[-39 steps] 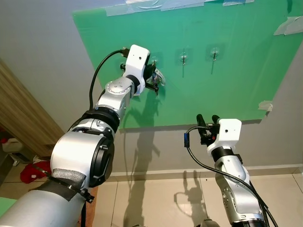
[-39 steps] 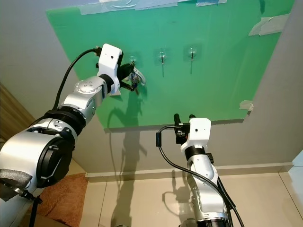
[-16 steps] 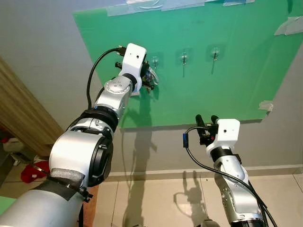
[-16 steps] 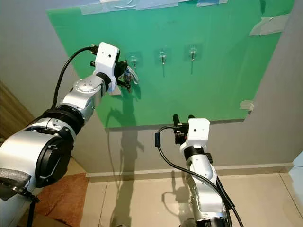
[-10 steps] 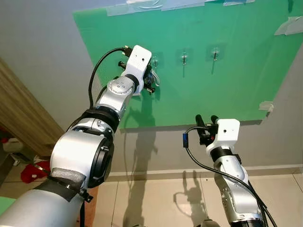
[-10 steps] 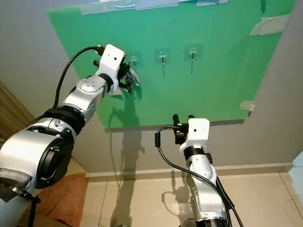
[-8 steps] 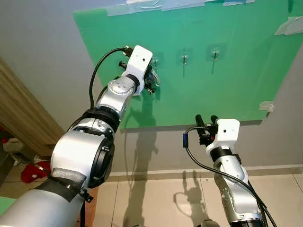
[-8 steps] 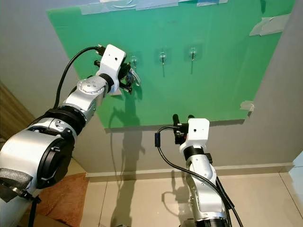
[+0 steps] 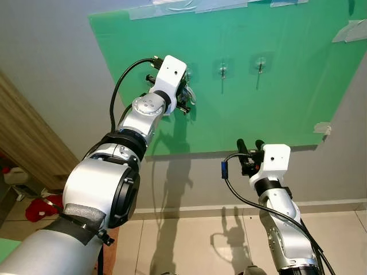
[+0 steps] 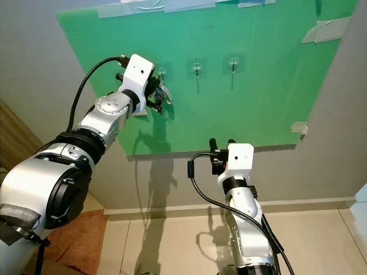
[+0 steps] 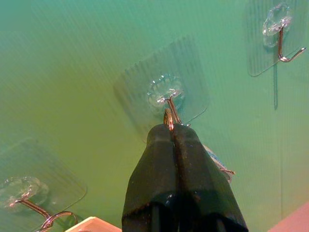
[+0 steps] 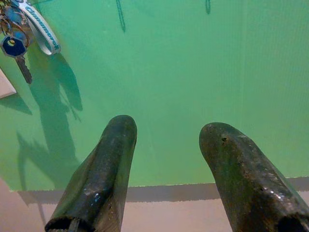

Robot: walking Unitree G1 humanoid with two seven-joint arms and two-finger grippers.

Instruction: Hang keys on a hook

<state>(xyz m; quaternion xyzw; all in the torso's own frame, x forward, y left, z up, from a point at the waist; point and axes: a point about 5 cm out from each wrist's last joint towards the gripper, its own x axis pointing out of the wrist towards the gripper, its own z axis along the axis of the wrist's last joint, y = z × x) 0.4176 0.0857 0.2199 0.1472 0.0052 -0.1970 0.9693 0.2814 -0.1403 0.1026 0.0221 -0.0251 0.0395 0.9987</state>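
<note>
Now left hand [image 11: 173, 126] pinches keys [image 12: 19, 41] at hook [image 11: 166, 94].

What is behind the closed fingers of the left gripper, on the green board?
Behind the left gripper a clear adhesive hook sits on the green board. The key ring shows at its fingertips. The fingers cover the hook's lower end, so whether the ring is hooked cannot be seen.

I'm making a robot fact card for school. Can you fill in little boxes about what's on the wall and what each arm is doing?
Wall: green board taped up, four clear stick-on hooks in a row
Left gripper: raised to the second hook from the left, fingers shut on the keys
Keys: bunch with a blue tag and a white strap
Other hooks: leftmost hook has a ring on it, two right hooks bare
Right gripper: low, fingers open, holding nothing
</note>
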